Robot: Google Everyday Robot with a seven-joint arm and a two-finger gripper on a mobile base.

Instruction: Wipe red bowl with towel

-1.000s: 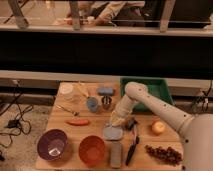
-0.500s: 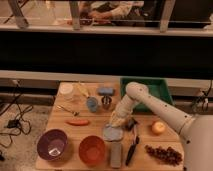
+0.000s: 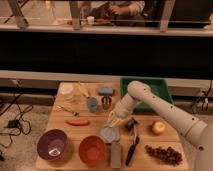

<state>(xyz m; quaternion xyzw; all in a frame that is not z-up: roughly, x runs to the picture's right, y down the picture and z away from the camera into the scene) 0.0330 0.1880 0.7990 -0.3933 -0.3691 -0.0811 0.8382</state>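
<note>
Since half a second ago the gripper [image 3: 113, 122] has risen a little: it is still moving, low above the wooden table [image 3: 60, 127]. Its fingers are pressed together. Their tips hold the far edge of the towel [image 3: 109, 135].

The arm comes in from the picture's lower right, rises to a rounded elbow in front of the green tray [image 3: 161, 86], then slopes down and to the picture's left to the gripper, which points down at the table.

The towel hangs crumpled from the gripper on the camera side. Past it, nearer the camera and a little to the picture's left, sits the red bowl [image 3: 92, 150], upright, its rim just beside the towel. A grey bar [image 3: 116, 154] lies just beside the bowl, directly on the camera side of the towel.

On the picture's right of the gripper a black long-handled tool [image 3: 132, 148] lies close by. An orange fruit [image 3: 158, 128] and a bunch of dark grapes [image 3: 164, 154] are farther out. On the picture's left an orange-red stick [image 3: 77, 122] lies level with the gripper, and the purple bowl [image 3: 52, 145] stands beyond the red one. Behind the gripper stand a blue cup [image 3: 92, 104] and a metal cup [image 3: 106, 102], with a blue-grey sponge [image 3: 105, 91] farther back.
</note>
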